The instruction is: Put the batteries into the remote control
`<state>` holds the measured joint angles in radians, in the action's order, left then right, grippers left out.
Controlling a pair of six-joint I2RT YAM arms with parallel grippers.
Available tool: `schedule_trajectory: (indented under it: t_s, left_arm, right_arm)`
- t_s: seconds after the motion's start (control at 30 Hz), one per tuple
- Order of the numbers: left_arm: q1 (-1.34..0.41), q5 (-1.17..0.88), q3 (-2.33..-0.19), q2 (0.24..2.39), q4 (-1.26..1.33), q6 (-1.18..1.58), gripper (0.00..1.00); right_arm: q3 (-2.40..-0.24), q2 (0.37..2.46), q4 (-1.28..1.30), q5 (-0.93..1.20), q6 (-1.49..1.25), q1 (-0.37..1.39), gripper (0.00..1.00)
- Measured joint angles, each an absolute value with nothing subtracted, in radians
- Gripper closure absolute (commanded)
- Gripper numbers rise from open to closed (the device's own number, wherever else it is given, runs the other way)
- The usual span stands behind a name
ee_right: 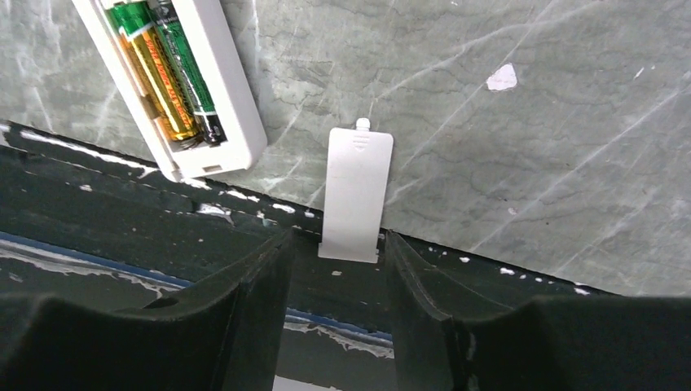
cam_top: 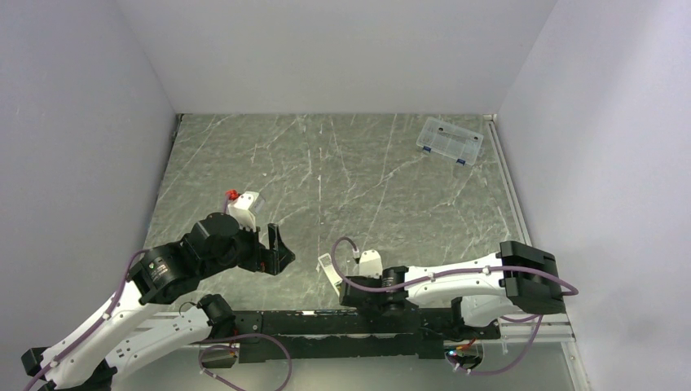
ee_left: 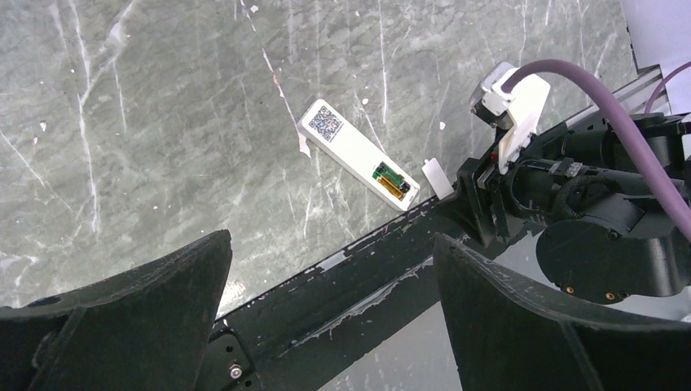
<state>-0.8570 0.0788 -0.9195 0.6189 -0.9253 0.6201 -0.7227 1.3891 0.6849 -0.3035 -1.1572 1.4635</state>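
Batteries sit in remote control recess. Right end effector spread, straddling battery cover; left end effector spread wide.

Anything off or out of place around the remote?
Yes. The slim white plastic remote control lies recess-up with both batteries seated but uncovered. Its small flat white cover piece lies loose beside it, near end overhanging the table edge onto the black rail.

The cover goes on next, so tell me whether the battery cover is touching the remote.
Apart. The right wrist view shows a strip of bare table between the remote and the cover lying beside it.
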Motion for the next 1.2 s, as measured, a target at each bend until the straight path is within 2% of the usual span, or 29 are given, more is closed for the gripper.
schedule_trajectory:
  t_s: [0.43, 0.93, 1.03, 1.2]
  left_arm:
    - [-0.857, 0.06, -0.92, 0.619, -0.925, 0.612, 0.01]
    - [-0.857, 0.041, -0.918, 0.602, -0.923, 0.602, 0.01]
    - [-0.857, 0.038, -0.918, 0.602, -0.923, 0.602, 0.01]
    - [-0.857, 0.034, -0.918, 0.602, -0.922, 0.602, 0.01]
  right_arm:
    - [-0.773, 1.466, 0.712, -0.323, -1.25, 1.492, 0.56]
    - [-0.777, 1.475, 0.751, -0.346, -1.353, 1.512, 0.65]
    - [-0.777, 1.478, 0.754, -0.35, -1.362, 1.514, 0.7]
    - [-0.777, 1.48, 0.759, -0.356, -1.368, 1.516, 0.83]
